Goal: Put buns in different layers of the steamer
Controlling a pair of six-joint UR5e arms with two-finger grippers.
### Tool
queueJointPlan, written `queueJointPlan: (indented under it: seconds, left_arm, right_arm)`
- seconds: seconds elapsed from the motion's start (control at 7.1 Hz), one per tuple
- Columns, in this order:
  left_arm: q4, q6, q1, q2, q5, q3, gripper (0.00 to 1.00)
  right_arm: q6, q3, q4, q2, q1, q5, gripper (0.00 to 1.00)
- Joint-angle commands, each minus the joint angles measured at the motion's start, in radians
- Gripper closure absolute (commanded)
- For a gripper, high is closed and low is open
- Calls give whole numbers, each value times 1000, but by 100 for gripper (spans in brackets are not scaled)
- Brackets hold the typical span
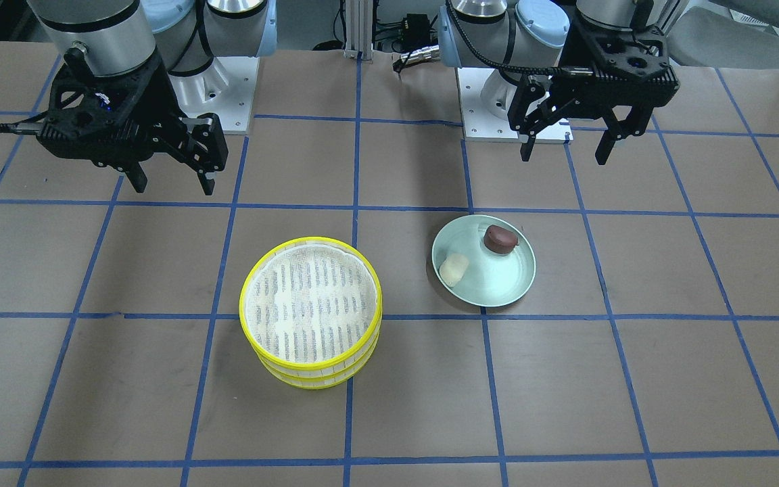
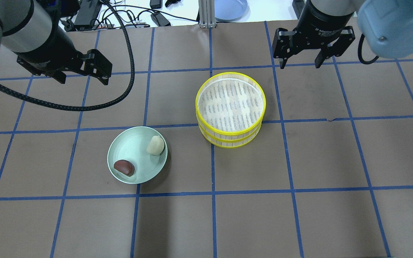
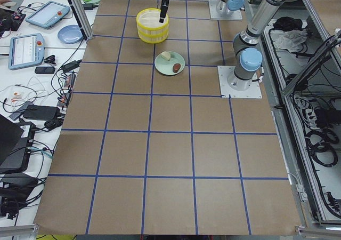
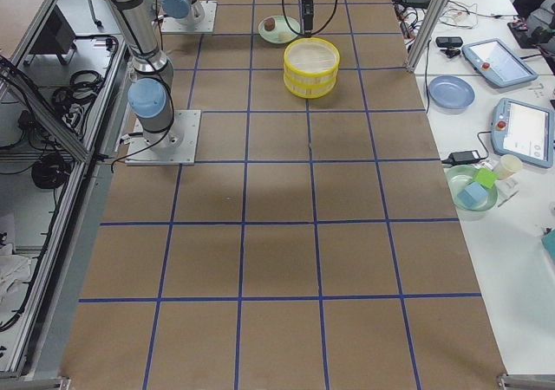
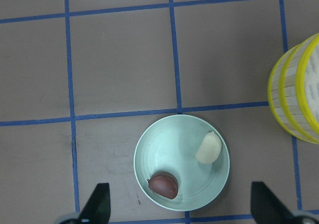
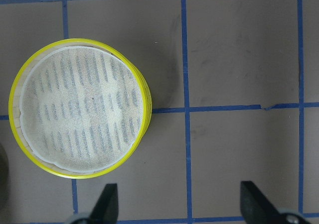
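The two steamer layers are stacked, the top layer (image 2: 230, 104) on the lower one (image 2: 229, 142), near the table's middle, and the top one is empty; the stack also shows in the front view (image 1: 310, 304) and the right wrist view (image 6: 79, 109). The cream-white bun (image 2: 155, 145) and the reddish-brown bun (image 2: 124, 167) lie on a pale green plate (image 2: 134, 150). My left gripper (image 2: 83, 79) hangs open and empty above the table, beyond the plate. My right gripper (image 2: 299, 66) hangs open and empty, beyond and to the right of the steamer.
The table is brown with a blue tape grid. The arm bases (image 1: 220, 88) (image 1: 498, 101) stand at the robot's edge. A blue plate (image 2: 229, 9), cables and tablets lie on the white side table beyond the far edge.
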Motion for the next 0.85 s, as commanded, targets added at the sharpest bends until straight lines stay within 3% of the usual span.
queueJointPlan:
  seconds: [0.0, 0.42, 0.7]
  left_arm:
    - [12, 3, 5, -40, -4, -1, 0]
    - [7, 87, 7, -76, -10, -2, 0]
    - [15, 92, 5, -113, -19, -59, 0]
  right_arm:
    - [-1, 1, 1, 0, 0, -1, 0]
    - [-9, 2, 1, 3, 0, -1, 0]
    - [-13, 2, 1, 5, 0, -1, 0]
